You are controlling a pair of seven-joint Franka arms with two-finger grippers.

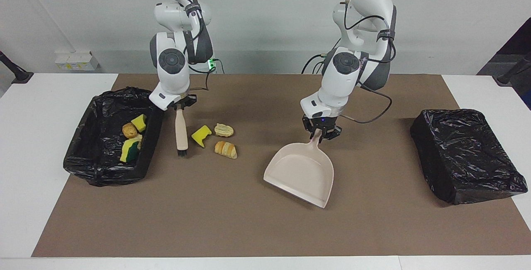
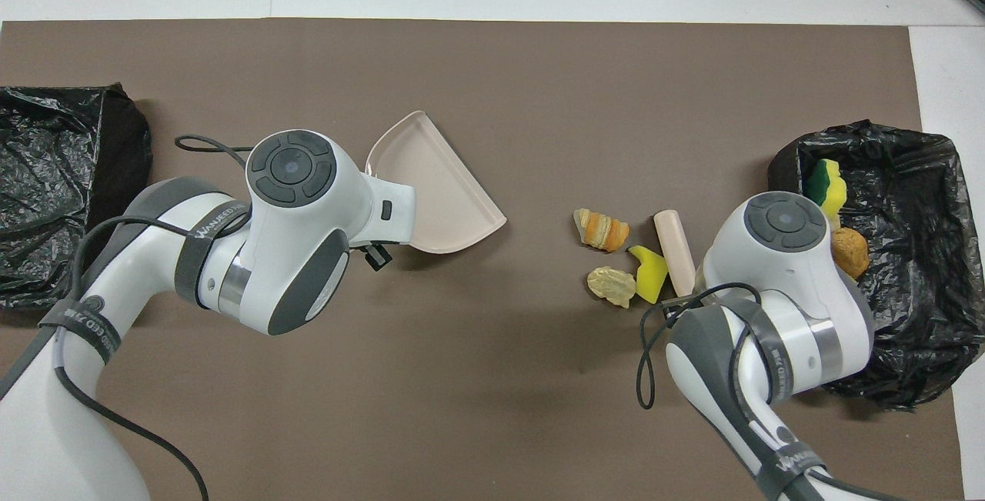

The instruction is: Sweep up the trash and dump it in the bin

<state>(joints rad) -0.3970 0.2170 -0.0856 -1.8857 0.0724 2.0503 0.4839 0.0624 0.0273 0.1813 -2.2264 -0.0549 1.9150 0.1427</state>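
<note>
The right claw (image 1: pixel 179 105) is clenched on the handle of the beige brush with dark bristles (image 1: pixel 180 131), which is held roughly level with its bristles facing down to the brown mat. Just beside the brush, toward the left arm's end of the table, lie three scraps not yet collected: a yellow sponge chunk (image 1: pixel 201 135), a pale flaky pastry piece (image 1: pixel 224 130) and a golden croissant-like piece (image 1: pixel 225 149). On the brush's other flank sits the black-bag-lined bin (image 1: pixel 83 160), already holding four scraps: a yellow sponge chunk (image 1: pixel 139 122), a tan bread lump (image 1: pixel 129 130), a pale piece under them, and a green-and-yellow sponge (image 1: pixel 130 149).

The left claw (image 1: pixel 320 132) is grasping the handle of the beige plastic dustpan (image 1: pixel 300 172), whose tilted pan is empty, well apart from the loose scraps.

By my reading, the job is a little over half done: three scraps remain to sweep into the pan and tip into the bin.
</note>
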